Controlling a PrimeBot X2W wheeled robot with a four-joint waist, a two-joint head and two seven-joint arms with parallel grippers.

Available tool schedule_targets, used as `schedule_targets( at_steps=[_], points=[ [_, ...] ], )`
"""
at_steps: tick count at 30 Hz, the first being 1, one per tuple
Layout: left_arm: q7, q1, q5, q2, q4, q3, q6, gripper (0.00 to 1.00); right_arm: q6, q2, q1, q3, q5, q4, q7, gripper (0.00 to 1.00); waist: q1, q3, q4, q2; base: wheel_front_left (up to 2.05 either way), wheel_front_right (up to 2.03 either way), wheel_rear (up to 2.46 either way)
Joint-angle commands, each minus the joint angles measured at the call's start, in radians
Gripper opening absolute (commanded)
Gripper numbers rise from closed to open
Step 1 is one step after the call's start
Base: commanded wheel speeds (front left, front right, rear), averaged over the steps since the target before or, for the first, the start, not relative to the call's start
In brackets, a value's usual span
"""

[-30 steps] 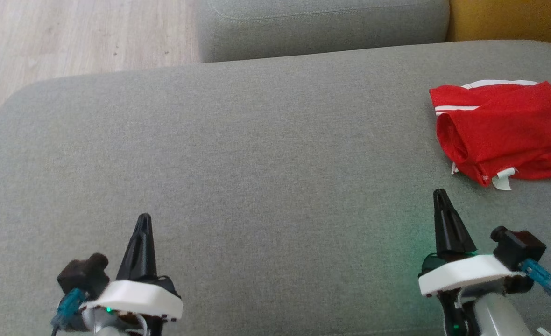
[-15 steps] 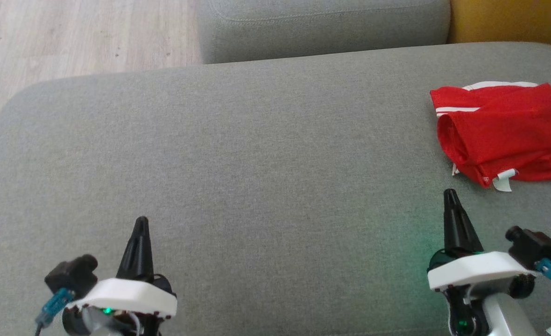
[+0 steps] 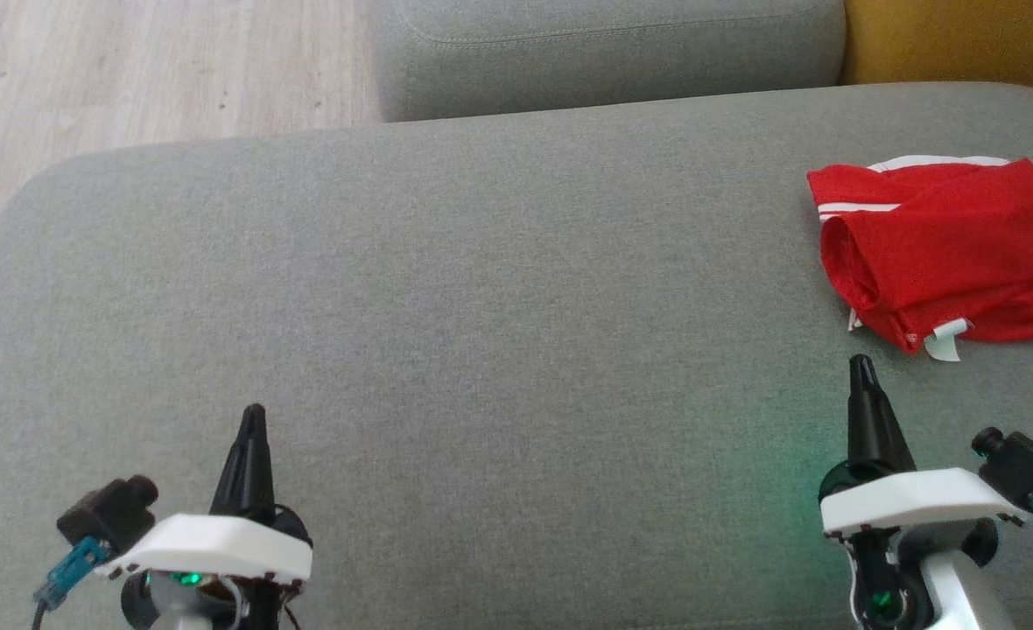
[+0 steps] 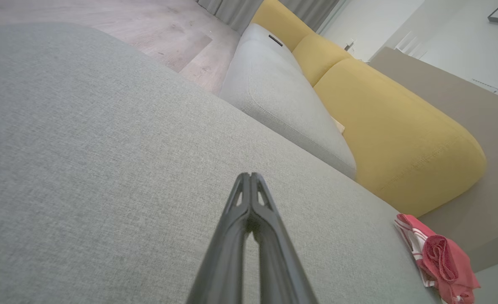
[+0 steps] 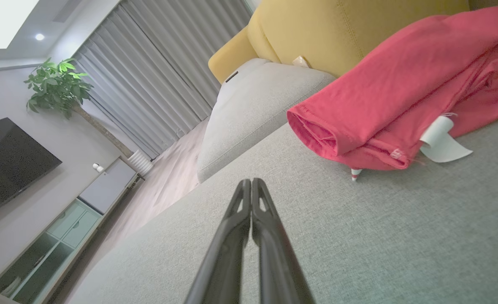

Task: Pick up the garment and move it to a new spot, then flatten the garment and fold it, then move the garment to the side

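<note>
My left pincer (image 3: 252,413) and right pincer (image 3: 860,363) sit nearest me over the grey cushion (image 3: 499,289), each with its 2 fingers pressed together and gripping nothing. Just beyond my right tips, not touching them, the folded red garment (image 3: 945,245) lies near the cushion's right edge, with the yellow backrest (image 3: 954,39) behind

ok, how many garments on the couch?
1. The red garment lies folded at the right end of the grey cushion, just ahead of the right gripper. Its far edge runs past the frame, so more could be hidden.
</note>
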Motion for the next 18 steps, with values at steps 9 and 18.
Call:
schedule_targets(
  at_steps=[9,18],
  points=[
    [0.026,-0.062,-0.113,0.016,-0.021,0.035,-0.022,0.00,0.000,-0.015,-0.038,-0.014,0.114,-0.043,0.030,0.00,0.0000,-0.003,0.002,0.0000,0.00,0.00,0.00],
    [0.051,-0.070,-0.210,0.018,-0.013,0.052,-0.034,0.00,0.000,-0.017,-0.038,-0.027,0.210,-0.048,0.055,0.00,0.0000,-0.005,0.004,0.0000,0.00,0.00,0.00]
  ],
)
